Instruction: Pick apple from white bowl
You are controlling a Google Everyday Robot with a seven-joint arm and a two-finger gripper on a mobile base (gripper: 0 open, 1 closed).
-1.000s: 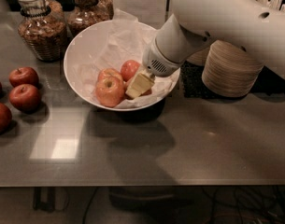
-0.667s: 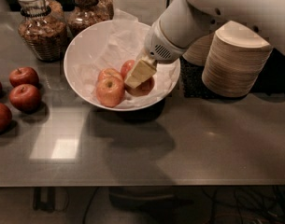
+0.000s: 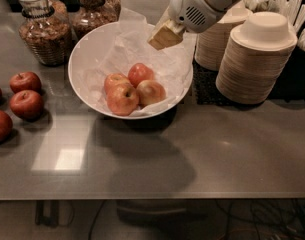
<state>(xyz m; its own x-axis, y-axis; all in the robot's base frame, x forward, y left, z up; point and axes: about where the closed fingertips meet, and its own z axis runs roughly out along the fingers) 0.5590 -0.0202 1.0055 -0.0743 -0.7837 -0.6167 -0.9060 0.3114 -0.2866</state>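
Observation:
The white bowl (image 3: 82,64), lined with crinkled white paper, stands at the middle of the counter and holds several apples. The palest apple (image 3: 151,92), yellow-green with a light blush, lies at the right of the group, touching a redder apple (image 3: 123,99) on its left. Two more reddish apples (image 3: 140,73) lie behind them. My gripper (image 3: 164,34) hangs above the bowl's far right rim, up and to the right of the pale apple and well clear of it. It is shut and holds nothing.
Four dark red apples (image 3: 26,104) lie on the counter at the left. Two glass jars (image 3: 42,31) stand behind the bowl at the left. Stacks of beige disposable bowls (image 3: 254,59) stand close to the right of the bowl. The counter's front edge (image 3: 152,198) runs below.
My gripper has risen out of the bowl from beside the pale apple, up and to the right, with nothing in it. The apples it covered now show.

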